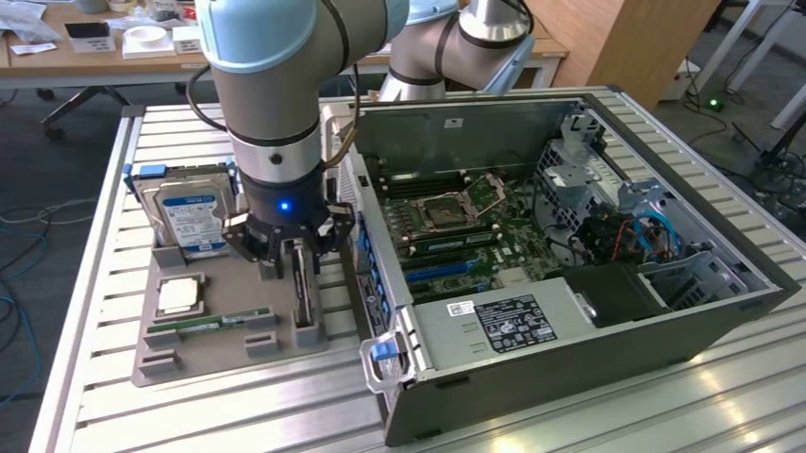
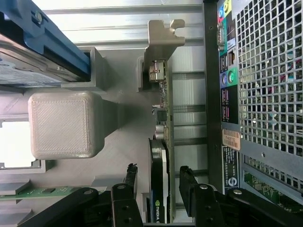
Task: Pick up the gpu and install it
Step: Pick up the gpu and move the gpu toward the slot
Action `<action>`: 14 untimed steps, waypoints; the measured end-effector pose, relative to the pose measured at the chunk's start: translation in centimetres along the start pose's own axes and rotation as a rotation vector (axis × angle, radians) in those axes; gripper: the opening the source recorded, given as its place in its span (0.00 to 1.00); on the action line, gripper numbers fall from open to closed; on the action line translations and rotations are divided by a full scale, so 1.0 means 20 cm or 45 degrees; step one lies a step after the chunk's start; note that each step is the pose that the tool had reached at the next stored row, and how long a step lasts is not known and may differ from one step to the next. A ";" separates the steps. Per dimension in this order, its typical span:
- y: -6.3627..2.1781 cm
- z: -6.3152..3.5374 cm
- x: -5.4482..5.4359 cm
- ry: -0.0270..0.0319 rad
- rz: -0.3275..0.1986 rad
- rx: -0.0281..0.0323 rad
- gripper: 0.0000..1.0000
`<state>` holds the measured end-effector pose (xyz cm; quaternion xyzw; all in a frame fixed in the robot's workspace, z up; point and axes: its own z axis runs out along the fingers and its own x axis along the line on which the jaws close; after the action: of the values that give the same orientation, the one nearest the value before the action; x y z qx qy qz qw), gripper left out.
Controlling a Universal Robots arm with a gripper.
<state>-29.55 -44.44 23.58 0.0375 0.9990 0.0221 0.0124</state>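
Gripper (image 2: 158,174) astride gpu (image 2: 164,101), arm (image 1: 271,94) upright

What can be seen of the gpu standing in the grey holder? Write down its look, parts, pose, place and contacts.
The gpu is a thin, green-edged circuit card with small chips, a black cooler bearing a green logo, and a beige metal bracket at one end. It stands on edge in a slot of the grey holder, beside the open computer case. The pincer straddles it, open, with slim gaps on both sides.
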 end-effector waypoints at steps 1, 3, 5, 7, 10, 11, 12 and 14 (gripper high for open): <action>0.001 0.001 0.00 -0.0001 0.000 -0.0001 0.49; 0.004 0.002 0.00 -0.0002 0.000 -0.0002 0.49; 0.007 0.003 0.00 -0.0001 0.000 0.0000 0.49; 0.009 0.004 0.00 0.0000 0.000 -0.0001 0.49; 0.009 0.004 0.00 0.0002 0.000 0.0002 0.49; 0.009 0.006 0.00 -0.0001 0.000 -0.0001 0.49; 0.009 0.010 0.00 -0.0001 0.000 -0.0001 0.49; 0.009 0.018 0.00 0.0000 0.000 0.0000 0.49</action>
<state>-29.61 -44.25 23.23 0.0375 0.9990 0.0221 0.0124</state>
